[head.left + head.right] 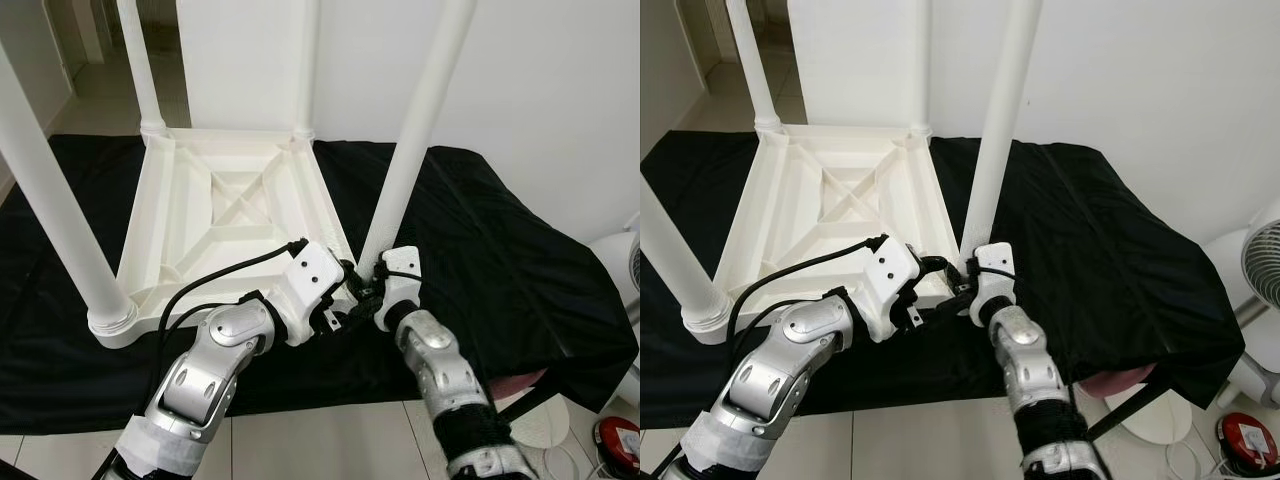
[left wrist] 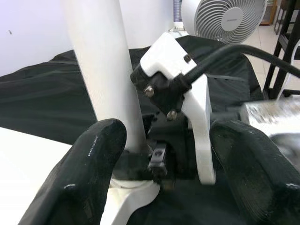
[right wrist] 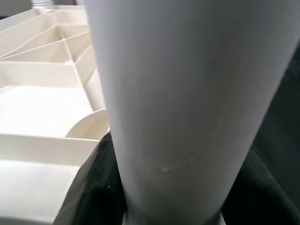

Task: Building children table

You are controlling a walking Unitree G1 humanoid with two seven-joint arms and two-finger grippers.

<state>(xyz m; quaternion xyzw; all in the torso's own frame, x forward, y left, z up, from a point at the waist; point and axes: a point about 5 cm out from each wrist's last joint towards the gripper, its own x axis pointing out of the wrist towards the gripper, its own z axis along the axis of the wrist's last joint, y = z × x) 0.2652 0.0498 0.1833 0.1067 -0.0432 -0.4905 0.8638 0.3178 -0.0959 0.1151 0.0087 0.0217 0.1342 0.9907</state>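
Note:
A white children's table [image 1: 240, 200] lies upside down on a black cloth [image 1: 500, 260]. Three legs stand in its corners: near left [image 1: 60, 200], far left [image 1: 140, 60] and far right [image 1: 305, 60]. The fourth leg [image 1: 415, 130] stands slightly tilted at the near right corner. My right gripper [image 1: 372, 290] is shut on this leg's base; the leg [image 3: 187, 93] sits between its fingers [image 3: 93, 187]. My left gripper [image 1: 345, 300] is open just left of that corner, its fingers [image 2: 89, 173] wide apart, facing the leg [image 2: 105, 61] and the right wrist housing [image 2: 173, 61].
A white fan [image 1: 1255, 265] stands on the floor at the right, with a red object [image 1: 618, 440] near it. A white wall rises close behind the table. The cloth's front edge [image 1: 330, 400] drops to a tiled floor just before me.

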